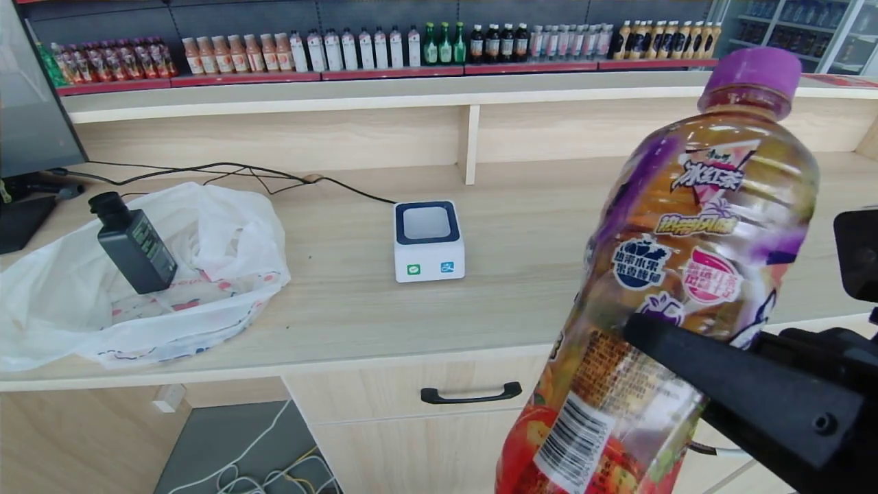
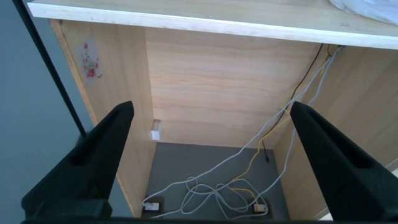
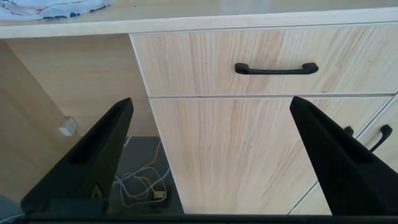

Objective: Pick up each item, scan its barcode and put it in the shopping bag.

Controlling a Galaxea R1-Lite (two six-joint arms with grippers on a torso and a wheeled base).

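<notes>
Purple-capped clear plastic drink bottle (image 1: pixel 693 274) hangs tilted, right of the white square scanner box (image 1: pixel 429 240). My black right gripper (image 3: pixel 211 162) crosses its lower label; whether it clamps, I cannot tell. My left gripper (image 2: pixel 211 162) is spread wide.
</notes>
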